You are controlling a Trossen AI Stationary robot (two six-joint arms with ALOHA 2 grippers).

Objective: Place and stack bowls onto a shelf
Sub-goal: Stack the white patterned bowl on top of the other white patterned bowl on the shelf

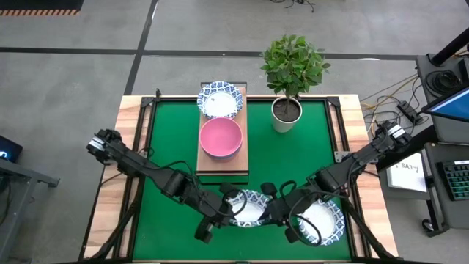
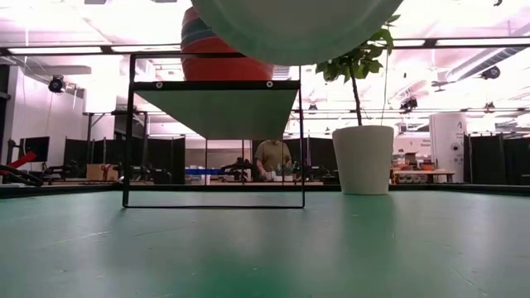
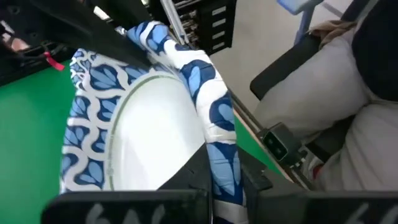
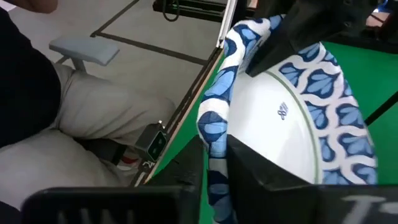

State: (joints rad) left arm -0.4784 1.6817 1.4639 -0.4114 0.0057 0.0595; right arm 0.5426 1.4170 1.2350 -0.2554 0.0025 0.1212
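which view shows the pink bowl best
The high view: the pink bowl sits in full on the shelf, by a patterned bowl. The low view may catch a reddish edge atop the shelf; the wrist views miss it.

I'm looking into a big lab or workshop hall: bare concrete floor [image 1: 73, 73] with taped lines, bright ceiling strip lights [image 2: 464, 41], dark curtain partitions [image 2: 489, 157], cluttered workbenches [image 2: 414, 175], cables, a monitor [image 1: 448, 103] beside my table.

Lifted bowl [image 2: 298, 25] cut off by low view's top edge, filling the foreground.
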